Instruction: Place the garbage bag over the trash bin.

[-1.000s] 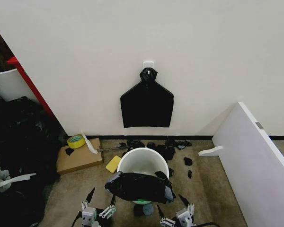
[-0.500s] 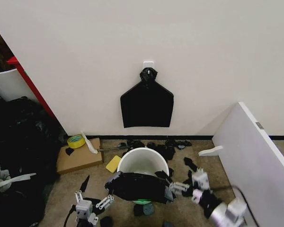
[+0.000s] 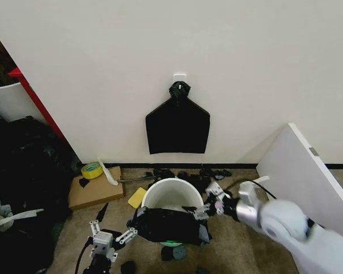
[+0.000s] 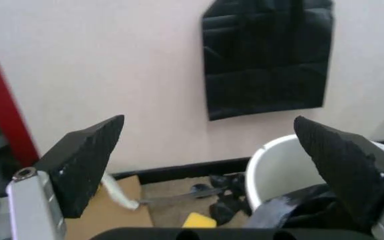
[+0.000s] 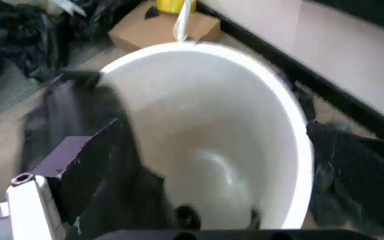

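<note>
I am reaching my right gripper (image 3: 208, 201) in from the lower right of the head view toward the right edge of the trash bin (image 3: 171, 185), which is standing on the floor at lower centre, just in front of the wall. The garbage bag (image 3: 168, 225) is lying bunched over the bin's near rim and down its front, so only that side is covered while the far rim and the cream inside are showing bare. That is why I am coming in at the bag's upper right corner: it looks like the loose edge I need in order to draw the plastic across the open mouth. In my right wrist view the bin (image 5: 245, 145) is gaping right below me with the bag (image 5: 78, 130) draped along one side, and one dark finger (image 5: 88, 160) is standing clear of the plastic; my fingers are looking spread, with nothing between them. My left gripper (image 3: 108, 231) is raised at the lower left, near the bag's other corner, fingers splayed wide and gripping nothing, as its wrist view shows with a finger (image 4: 85, 165) at each side of the frame. I judge the covering barely begun.
</note>
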